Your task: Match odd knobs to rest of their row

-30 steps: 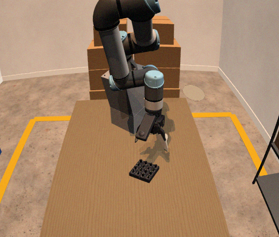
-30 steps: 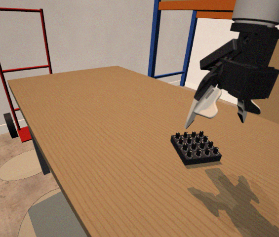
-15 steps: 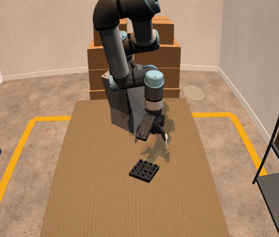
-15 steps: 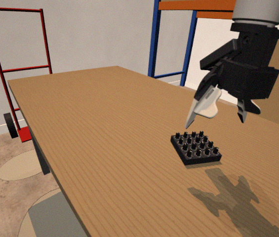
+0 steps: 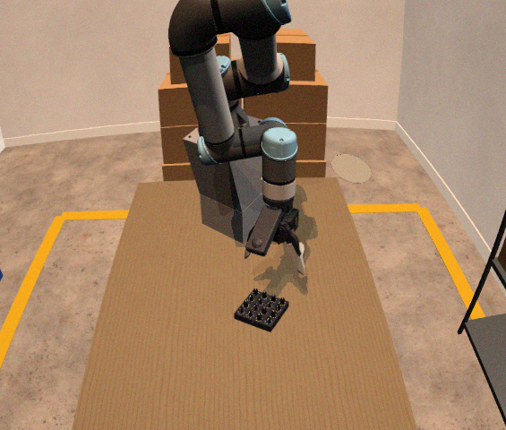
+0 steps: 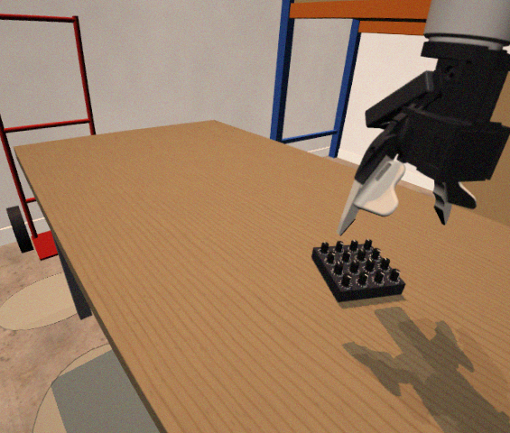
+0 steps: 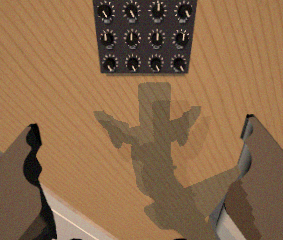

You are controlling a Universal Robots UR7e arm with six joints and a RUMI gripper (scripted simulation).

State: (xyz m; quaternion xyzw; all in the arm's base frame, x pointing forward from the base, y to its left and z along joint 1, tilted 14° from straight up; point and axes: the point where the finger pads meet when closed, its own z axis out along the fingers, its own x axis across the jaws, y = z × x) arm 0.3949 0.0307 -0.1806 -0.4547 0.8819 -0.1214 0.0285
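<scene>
In the wrist view, the black knob box (image 5: 253,322) (image 6: 370,292) (image 7: 145,50) lies flat at twelve o'clock from my gripper (image 5: 274,264) (image 6: 392,228) (image 7: 138,120), nearly square, no long axis I can tell. In the farthest visible row, the third knob (image 7: 157,10) points to twelve, its neighbours near five. I hover wide open, gripping and touching nothing, above the wood-grained surface (image 5: 244,379) (image 6: 199,233) (image 7: 56,75).

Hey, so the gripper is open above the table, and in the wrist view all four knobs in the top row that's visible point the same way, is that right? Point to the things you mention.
Not quite: in the wrist view, one knob (image 7: 157,9) in that top visible row, the third from the left, points up, while the other three point down and to the right. The gripper (image 5: 275,263) (image 6: 391,227) (image 7: 138,120) is indeed open above the table (image 5: 174,370) (image 6: 175,209) (image 7: 71,90).
</scene>
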